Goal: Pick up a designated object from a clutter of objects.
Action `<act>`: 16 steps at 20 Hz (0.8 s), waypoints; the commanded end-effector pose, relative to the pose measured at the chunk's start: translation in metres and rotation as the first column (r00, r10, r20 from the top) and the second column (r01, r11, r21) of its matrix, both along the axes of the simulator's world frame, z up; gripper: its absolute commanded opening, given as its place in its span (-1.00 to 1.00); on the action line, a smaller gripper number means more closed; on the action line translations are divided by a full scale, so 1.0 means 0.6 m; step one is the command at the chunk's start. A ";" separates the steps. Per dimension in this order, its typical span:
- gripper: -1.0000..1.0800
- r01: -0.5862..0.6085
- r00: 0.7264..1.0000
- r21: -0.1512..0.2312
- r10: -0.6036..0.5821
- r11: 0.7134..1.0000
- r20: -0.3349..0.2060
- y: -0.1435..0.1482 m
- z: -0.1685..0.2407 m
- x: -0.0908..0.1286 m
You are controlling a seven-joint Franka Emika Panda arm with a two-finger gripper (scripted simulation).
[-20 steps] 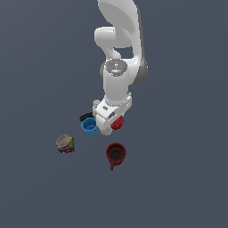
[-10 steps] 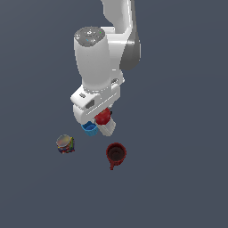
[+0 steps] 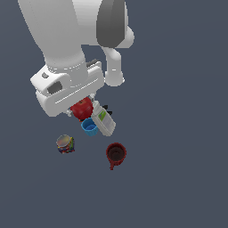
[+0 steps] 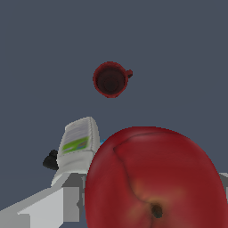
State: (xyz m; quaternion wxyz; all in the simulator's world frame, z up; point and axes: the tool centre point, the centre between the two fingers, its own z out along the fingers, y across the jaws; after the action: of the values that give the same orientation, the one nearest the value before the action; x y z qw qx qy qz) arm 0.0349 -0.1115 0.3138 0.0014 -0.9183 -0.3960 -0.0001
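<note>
The shiny red apple (image 3: 80, 109) hangs under the white hand, above the clutter, with my gripper (image 3: 80, 108) shut on it. In the wrist view the apple (image 4: 151, 178) fills the near part of the picture, and a grey finger (image 4: 42, 209) shows beside it. Below lie the blue cup (image 3: 89, 128), the white green-labelled bottle (image 3: 103, 118) on its side, the dark red mug (image 3: 116, 154) and the multicoloured can (image 3: 65, 144). The wrist view also shows the mug (image 4: 110, 79), the bottle (image 4: 78, 144) and a black item (image 4: 50, 161). The fingertips show beside the apple in the exterior view.
The plain dark grey floor (image 3: 178, 156) spreads all around the group. The big white arm (image 3: 67, 40) covers the upper left of the exterior view and hides whatever lies behind it.
The arm has risen towards the exterior camera, carrying the apple up and away from the clutter. The bottle, hidden before, now shows beside the blue cup.
</note>
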 end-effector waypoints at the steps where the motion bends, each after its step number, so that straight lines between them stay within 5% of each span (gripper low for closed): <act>1: -1.00 -0.001 1.000 -0.001 0.001 1.000 0.001 -0.020 0.032 0.012; 16: -1.00 0.000 1.000 -0.002 0.000 1.000 0.001 -0.091 0.136 0.057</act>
State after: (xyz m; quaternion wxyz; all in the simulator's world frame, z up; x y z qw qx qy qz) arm 0.0672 -0.1637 0.3903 0.0008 -0.9183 -0.3959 0.0009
